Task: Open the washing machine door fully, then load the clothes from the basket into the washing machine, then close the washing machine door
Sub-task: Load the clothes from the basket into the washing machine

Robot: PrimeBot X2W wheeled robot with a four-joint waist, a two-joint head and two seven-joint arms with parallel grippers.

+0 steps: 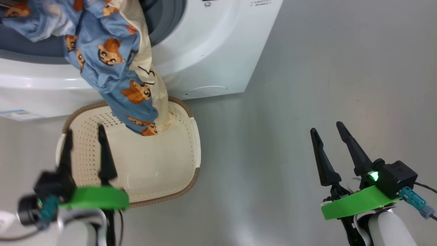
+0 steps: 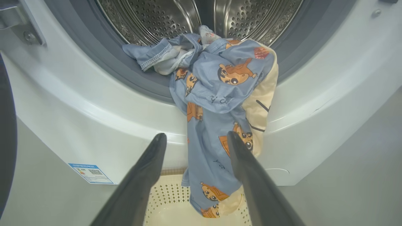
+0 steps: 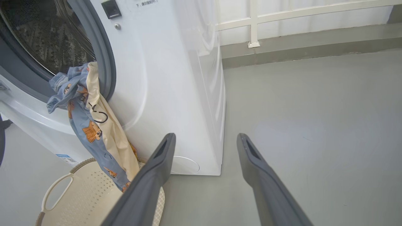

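Glossy white washing machine; soft cloth clothes; perforated plastic basket.

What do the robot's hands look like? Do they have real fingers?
Not real ones! The left gripper and the right gripper each have two long, dark, pointy fingers, like big tweezers. Behind them sit a bright green collar and a black box. A little green light glows on the right one, beside a teal plug and a thin cable. The arms are smooth and white.
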